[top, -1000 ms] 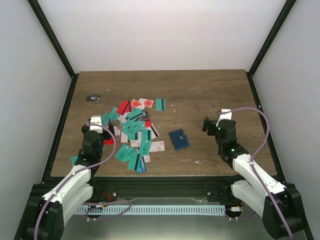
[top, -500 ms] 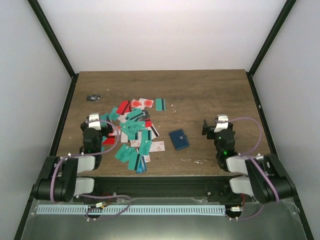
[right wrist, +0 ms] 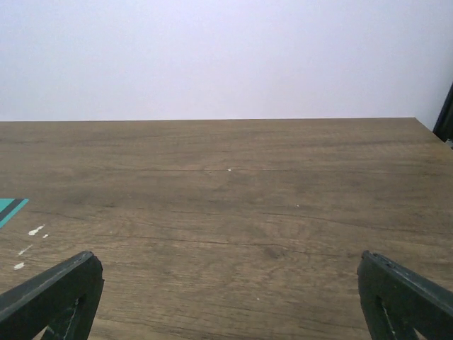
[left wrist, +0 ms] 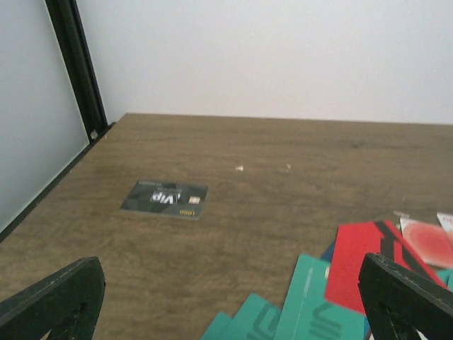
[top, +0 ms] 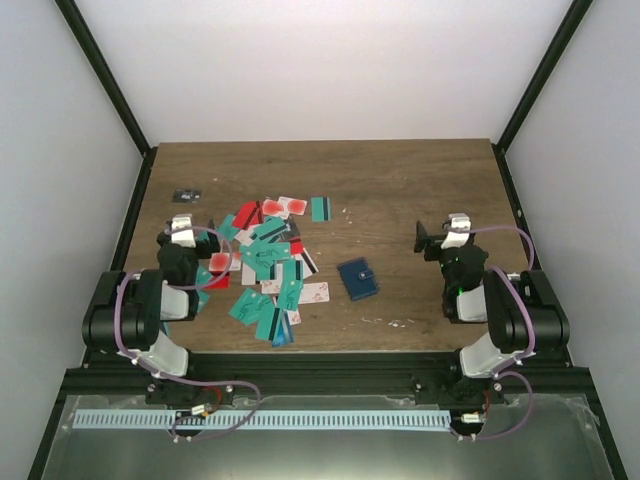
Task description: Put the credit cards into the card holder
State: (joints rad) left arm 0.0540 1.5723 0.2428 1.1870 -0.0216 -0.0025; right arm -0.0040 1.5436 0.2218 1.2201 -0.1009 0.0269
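Note:
The credit cards [top: 266, 262] lie in a loose pile of teal, red and white pieces at the left middle of the table. The dark navy card holder [top: 357, 278] lies shut, to the right of the pile. My left gripper [top: 183, 240] hovers at the pile's left edge, open and empty. In the left wrist view [left wrist: 230, 312] teal cards [left wrist: 311, 304] and a red card [left wrist: 364, 262] lie between its fingers. My right gripper [top: 442, 240] is open and empty, well to the right of the holder. The right wrist view [right wrist: 230, 304] shows bare wood and a teal card corner [right wrist: 8, 207].
A small black-grey VIP card [top: 186, 195] lies apart at the far left, also in the left wrist view [left wrist: 164, 199]. Black frame posts [top: 125, 110] stand at the table's back corners. Both arms are folded back over their bases at the near edge.
Both arms have folded back toward their bases. The left gripper has shifted slightly back and left, the right gripper back. Both stay open and empty.

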